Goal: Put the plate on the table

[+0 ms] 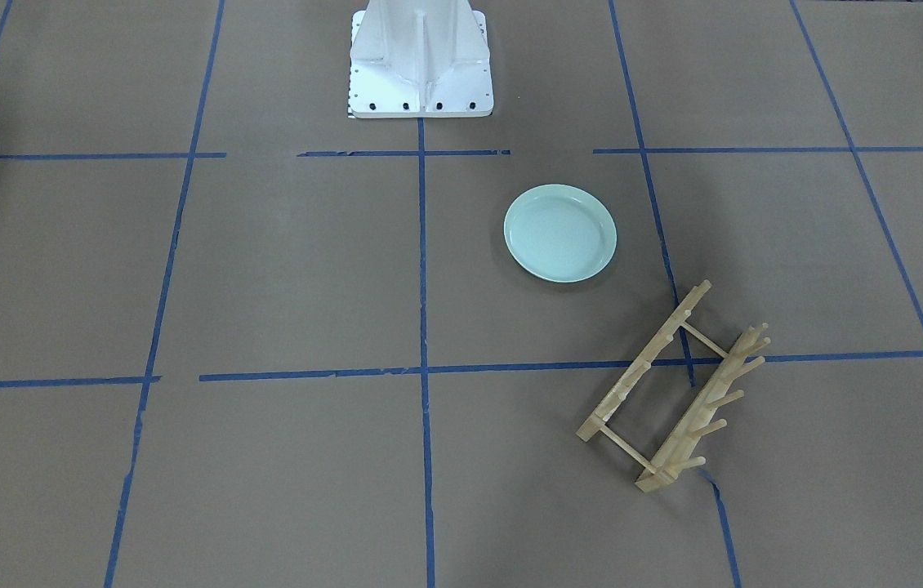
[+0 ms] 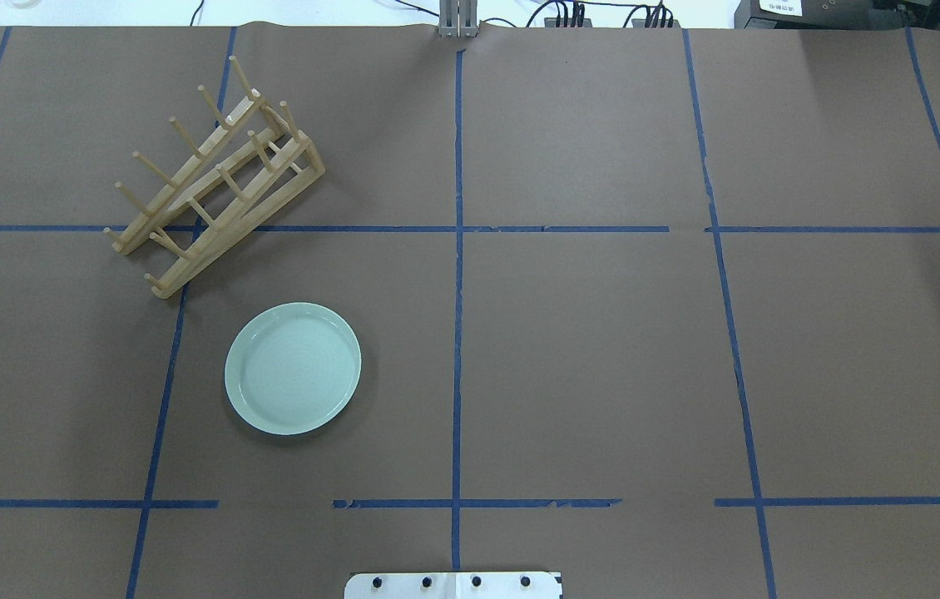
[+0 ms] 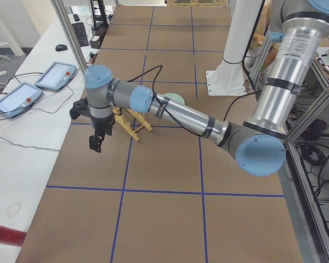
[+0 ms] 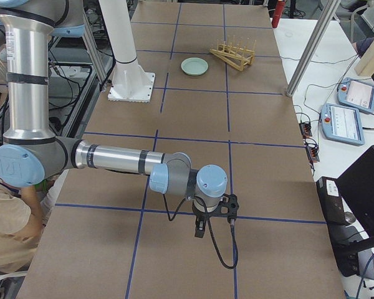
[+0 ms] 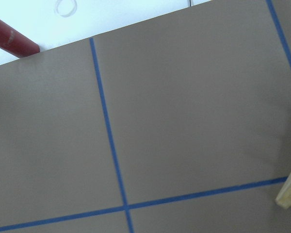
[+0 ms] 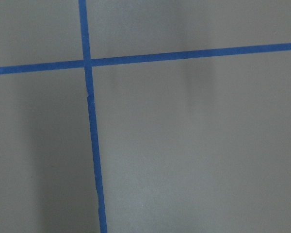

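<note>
1. Spotting the round pale mint-green plate lying flat, rim up, on the brown paper-covered table with its blue tape grid. Sitting left of centre in the overhead view, inside one taped square.
2. Reading the placing itself as looking done: nothing touching the plate, and the light wooden pegged dish rack standing empty just above it in that view, near but apart.
3. Picking out the left gripper at the left of the left-side view, pointing down over the table beside the rack. Finding the jaws open, with only this side view showing them.
4. Picking out the right gripper low in the centre of the right-side view, well apart from the plate up at the top of that frame. Again finding the jaws open.
5. Finishing well, as a judgement: holding both arms outside the plate's square, rising before travelling, and avoiding any sweep across the rack pegs or the rim, a smooth plate probably sliding easily on paper.
6. Looking closer at the plate: plain and unmarked, showing a shallow raised rim, faint concentric rings in the well and a soft shadow along the lower edge in the overhead view.
</note>
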{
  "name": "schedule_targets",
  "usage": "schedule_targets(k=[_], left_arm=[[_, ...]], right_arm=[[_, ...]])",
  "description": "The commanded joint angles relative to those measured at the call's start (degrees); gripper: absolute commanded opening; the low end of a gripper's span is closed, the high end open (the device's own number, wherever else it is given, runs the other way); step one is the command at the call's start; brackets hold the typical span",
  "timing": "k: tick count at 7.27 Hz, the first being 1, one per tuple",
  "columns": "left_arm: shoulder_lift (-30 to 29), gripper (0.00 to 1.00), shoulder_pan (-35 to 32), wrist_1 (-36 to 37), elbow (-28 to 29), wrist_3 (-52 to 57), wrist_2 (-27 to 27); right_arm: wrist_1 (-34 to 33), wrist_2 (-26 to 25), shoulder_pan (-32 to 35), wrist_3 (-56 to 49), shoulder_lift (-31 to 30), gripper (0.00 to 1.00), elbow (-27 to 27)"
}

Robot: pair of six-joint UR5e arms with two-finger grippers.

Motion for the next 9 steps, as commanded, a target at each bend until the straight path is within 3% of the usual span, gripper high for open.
schedule_targets(k=[1,3,9], left_arm=[[13.96,1.0,-6.67,-6.43,1.21,7.67,-2.78],[13.95,1.0,-6.5,-5.91,0.84,-0.02,-2.87],[13.94,1.0,-1.67,-3.97,-2.06,-6.57,-5.24]], right_arm=[[0.0,0.0,0.0,0.0,0.07,1.0,0.0],[0.0,0.0,0.0,0.0,0.07,1.0,0.0],[0.0,0.0,0.0,0.0,0.07,1.0,0.0]])
